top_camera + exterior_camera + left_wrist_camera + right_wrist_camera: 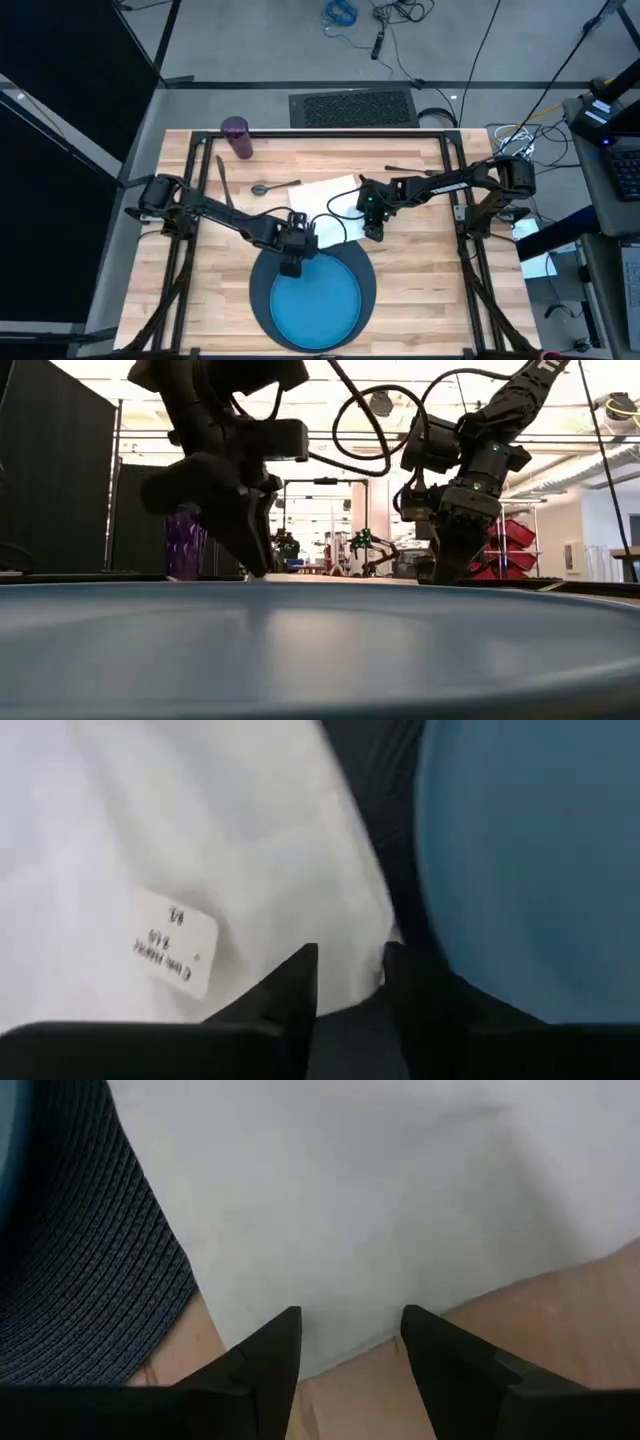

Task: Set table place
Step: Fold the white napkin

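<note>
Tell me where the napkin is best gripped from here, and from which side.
Probably at its near edge. The napkin lies flat, one corner draped over the mat beside the plate. The left gripper sits at that corner, and the right gripper is open over the edge on bare table. Coming down from above and pinching the thin edge suits both.

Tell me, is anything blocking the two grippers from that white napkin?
Nothing visible. The left gripper and right gripper each sit right at an edge of the napkin, fingers open, beside the mat.
</note>
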